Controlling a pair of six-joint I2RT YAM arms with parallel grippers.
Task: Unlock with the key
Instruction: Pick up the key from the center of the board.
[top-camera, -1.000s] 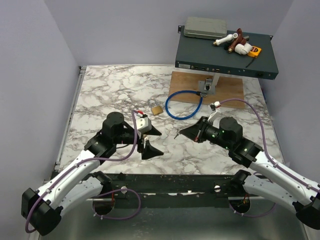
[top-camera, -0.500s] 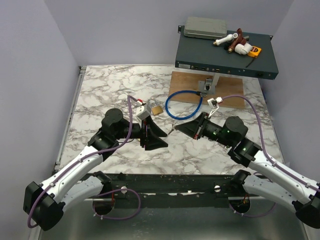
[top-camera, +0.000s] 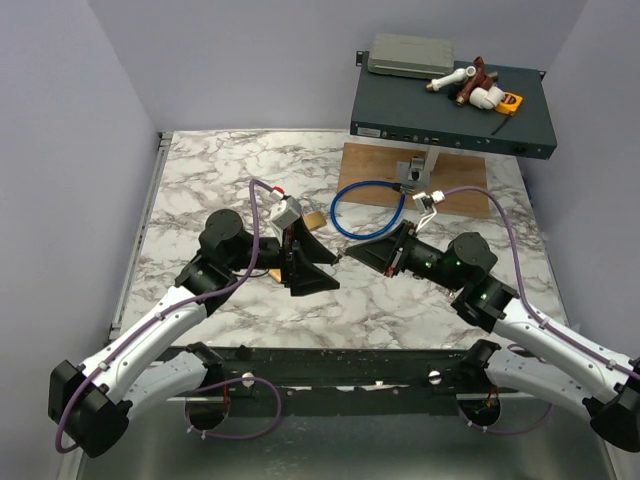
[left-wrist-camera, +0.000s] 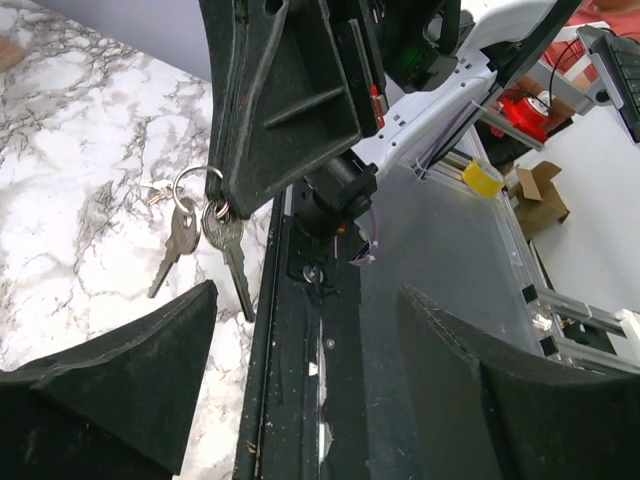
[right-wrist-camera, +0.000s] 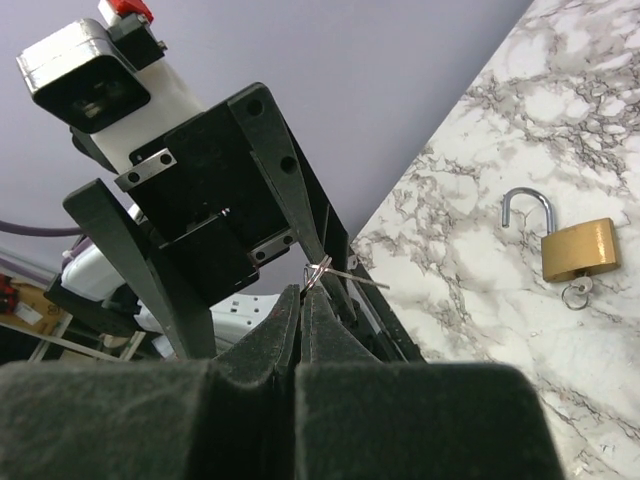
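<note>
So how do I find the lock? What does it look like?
Start with the marble table and look toward its far side for the blue cable loop. Just left of that loop lies the padlock, flat on the marble. It is small and gold-coloured with a silver hoop swung open, while the loop beside it is blue and round.

White, grey-veined marble table (top-camera: 220, 170). Near its middle lies a brass padlock (right-wrist-camera: 578, 248) with its shackle open. Just right of it is a blue cable loop (top-camera: 368, 184), its far part resting on a wooden board (top-camera: 370, 160) at far right.
</note>
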